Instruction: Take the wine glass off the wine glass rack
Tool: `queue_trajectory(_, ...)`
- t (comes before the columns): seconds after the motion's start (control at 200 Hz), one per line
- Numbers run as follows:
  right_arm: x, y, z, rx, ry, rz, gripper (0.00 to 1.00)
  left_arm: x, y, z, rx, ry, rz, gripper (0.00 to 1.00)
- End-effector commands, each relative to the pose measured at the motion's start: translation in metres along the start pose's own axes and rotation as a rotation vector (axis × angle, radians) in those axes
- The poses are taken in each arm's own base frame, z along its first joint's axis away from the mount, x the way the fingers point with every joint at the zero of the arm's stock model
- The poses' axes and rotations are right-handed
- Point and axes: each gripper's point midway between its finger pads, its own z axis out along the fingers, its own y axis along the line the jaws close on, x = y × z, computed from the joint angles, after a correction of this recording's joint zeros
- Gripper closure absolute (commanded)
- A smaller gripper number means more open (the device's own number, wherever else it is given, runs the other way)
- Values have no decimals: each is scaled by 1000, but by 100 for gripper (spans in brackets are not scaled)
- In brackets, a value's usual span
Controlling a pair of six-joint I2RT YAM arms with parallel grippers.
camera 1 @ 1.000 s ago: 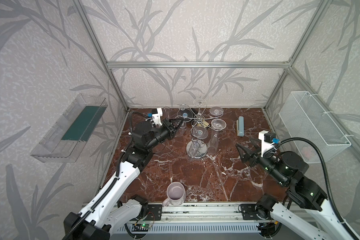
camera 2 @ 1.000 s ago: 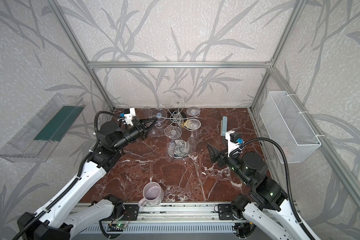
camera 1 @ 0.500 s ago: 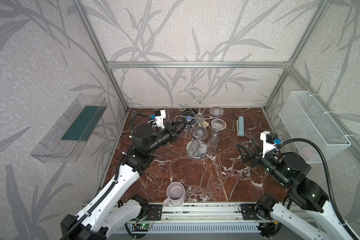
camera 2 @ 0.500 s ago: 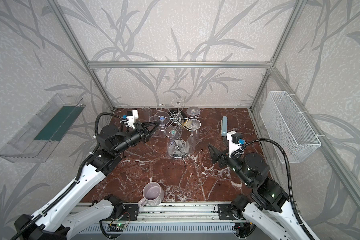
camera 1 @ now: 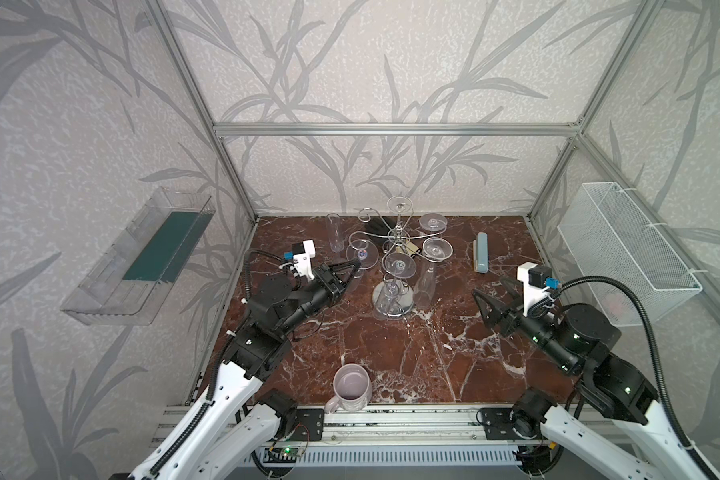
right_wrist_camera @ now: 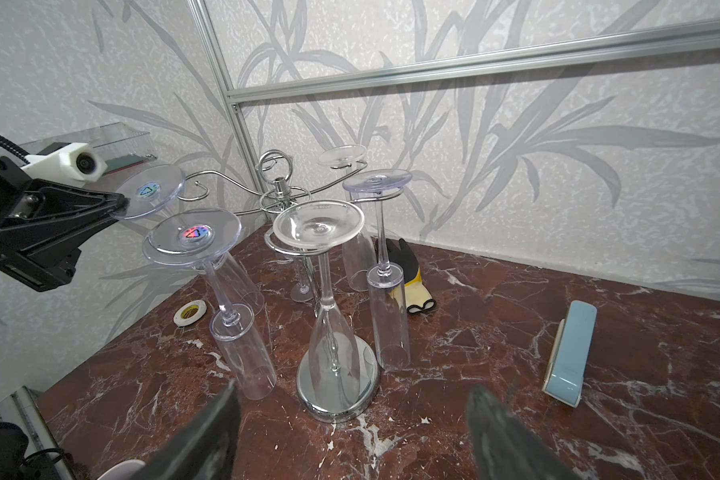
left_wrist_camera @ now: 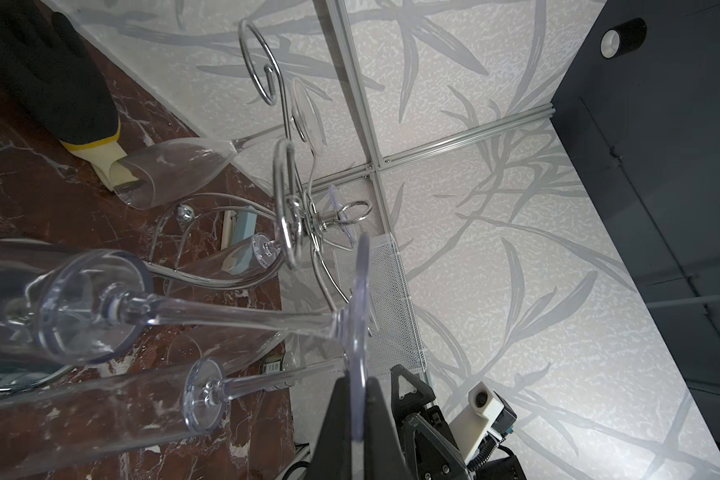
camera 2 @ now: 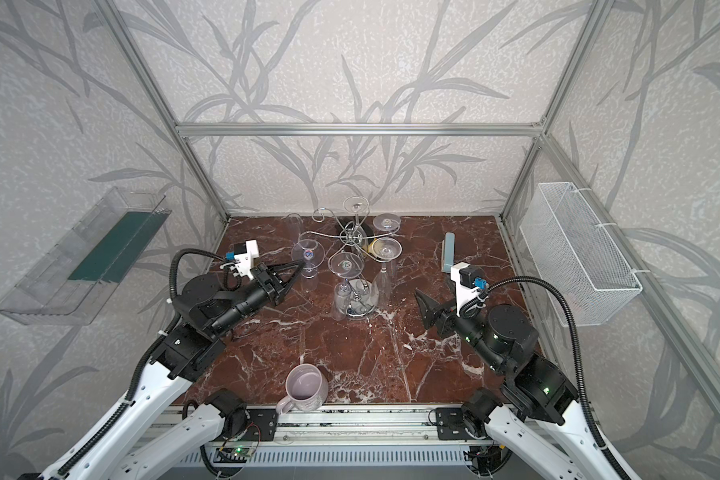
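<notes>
Fingers [left_wrist_camera: 336, 419] of the left gripper [camera 1: 355, 264] pinch the foot of the wine glass [camera 1: 363, 254], which hangs bowl down at the left arm of the wine glass rack [camera 1: 398, 237]. The grasp looks done, I'd say; drawing it clear is left. The right gripper [camera 1: 488, 286] gapes empty, off right.

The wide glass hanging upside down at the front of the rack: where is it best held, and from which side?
Probably hold the glass by its stem, coming from the front, where the open right gripper faces it. It hangs foot-up in a wire loop of the rack, so the thin upright stem is bare, while other glasses hang close at both sides.
</notes>
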Motion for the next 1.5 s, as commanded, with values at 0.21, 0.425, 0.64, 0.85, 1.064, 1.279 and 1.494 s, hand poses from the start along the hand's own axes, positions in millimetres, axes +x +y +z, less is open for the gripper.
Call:
queue_trajectory(0.21,-19,12,0,-51,-30,-11,16,-30,-15,-41,-159,-150,429,100)
queue_trajectory(0.425,-43,26,-4,-106,-43,-56,16,-47,-51,-45,-197,-163,841,100)
queue_trajectory(0.64,-64,48,6,-204,-36,-84,16,-49,-77,-31,-159,-130,1202,100)
queue_trajectory(0.85,-81,85,23,-374,24,-103,16,-44,-93,-17,-88,-183,1526,100)
queue_trajectory(1.064,-93,102,44,-442,57,-100,16,-28,-83,-4,-100,-154,1772,100)
queue_trajectory(1.279,-108,125,59,-553,57,-89,16,-12,-84,1,-81,-137,1975,100)
queue_trajectory(1.494,-128,142,61,-642,37,-72,16,5,-86,10,-65,-126,2183,100)
